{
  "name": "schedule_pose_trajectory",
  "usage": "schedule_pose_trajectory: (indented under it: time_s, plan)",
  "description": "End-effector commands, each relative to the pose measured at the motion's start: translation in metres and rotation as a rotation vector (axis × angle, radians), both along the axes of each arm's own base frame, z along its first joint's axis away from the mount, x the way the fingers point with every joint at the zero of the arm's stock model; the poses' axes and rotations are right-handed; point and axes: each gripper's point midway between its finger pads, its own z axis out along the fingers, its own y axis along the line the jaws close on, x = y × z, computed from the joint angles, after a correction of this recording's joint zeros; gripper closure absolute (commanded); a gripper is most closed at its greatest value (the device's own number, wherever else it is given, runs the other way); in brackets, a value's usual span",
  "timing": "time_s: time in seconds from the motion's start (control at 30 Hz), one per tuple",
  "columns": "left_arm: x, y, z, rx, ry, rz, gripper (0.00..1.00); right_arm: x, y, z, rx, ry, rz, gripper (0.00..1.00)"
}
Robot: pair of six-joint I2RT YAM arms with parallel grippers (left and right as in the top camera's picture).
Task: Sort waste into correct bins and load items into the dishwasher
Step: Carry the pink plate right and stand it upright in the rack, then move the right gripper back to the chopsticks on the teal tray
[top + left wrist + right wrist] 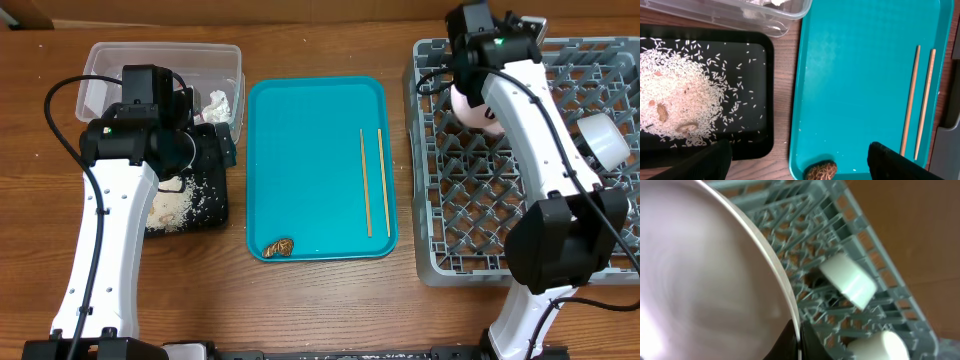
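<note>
1. Food scrap [279, 246], brown, lies at the near edge of the teal tray [300, 150]; two chopsticks [365, 185] lie side by side on its right half.
2. Black tray [215, 215], left of it, holds loose rice [175, 208]. Left fingers [900, 162] hover above, spread wide, holding nothing.
3. Dish rack [600, 240], on the right of the tabletop [300, 300], carries a white cup [603, 140].
4. Right fingers [787, 347] clamp the rim of a round white dish [468, 105] over the rack's far part.
5. Clear tub [110, 60], far left, contains a white tissue [217, 103].

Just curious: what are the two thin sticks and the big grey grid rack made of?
The two thin tan chopsticks look like bare matte wood, judging by colour. The large grey lattice dish rack seems moulded plastic: uniform colour, thin ribs.
</note>
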Motion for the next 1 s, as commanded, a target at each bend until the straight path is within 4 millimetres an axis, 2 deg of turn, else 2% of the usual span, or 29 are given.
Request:
schedule_pose_trajectory:
  time_s: [0.0,0.23,0.27,0.3,0.4,0.5,0.57,0.6,0.7,0.8,0.87,0.9,0.97]
  plan:
    - [0.003,-0.003,0.006,-0.016,-0.013,0.006,0.12,-0.003,0.010,-0.019,0.084,0.013,-0.004,0.96]
    - [0.003,-0.003,0.006,-0.016,-0.013,0.006,0.12,-0.006,0.030,-0.026,0.172,0.039,0.035,0.96]
    - [0.003,-0.003,0.006,-0.016,-0.013,0.006,0.12,-0.006,0.034,-0.025,0.190,0.037,0.045,0.92]
    - [0.003,-0.003,0.006,-0.016,-0.013,0.006,0.12,-0.007,0.038,-0.023,0.205,0.031,0.052,0.83]
    - [0.003,-0.003,0.006,-0.016,-0.013,0.006,0.12,-0.008,0.041,-0.006,0.238,-0.037,0.036,0.43]
    - [0.003,-0.003,0.006,-0.016,-0.013,0.006,0.12,-0.008,0.046,0.023,0.292,-0.125,0.046,0.25]
    - [0.003,-0.003,0.006,-0.016,-0.013,0.006,0.12,-0.008,0.052,0.045,0.346,-0.194,0.071,0.06]
    - [0.003,-0.003,0.006,-0.016,-0.013,0.006,0.12,-0.009,0.056,0.054,0.374,-0.221,0.084,0.00]
    - [0.003,-0.003,0.006,-0.017,-0.013,0.006,0.12,-0.009,0.080,0.072,0.493,-0.238,0.212,0.00]
    - [0.003,-0.003,0.006,-0.017,-0.015,0.006,0.12,-0.012,0.121,0.069,0.654,-0.155,0.426,0.00]
    - [0.004,-0.003,0.006,-0.017,-0.017,0.006,0.12,-0.020,0.147,0.058,0.779,-0.078,0.514,0.00]
    - [0.004,-0.003,0.007,-0.017,-0.018,0.006,0.12,-0.022,0.153,0.053,0.807,-0.054,0.525,0.01]
    - [0.004,-0.003,0.006,-0.016,-0.016,0.006,0.12,-0.033,0.164,0.029,0.872,0.042,0.518,0.06]
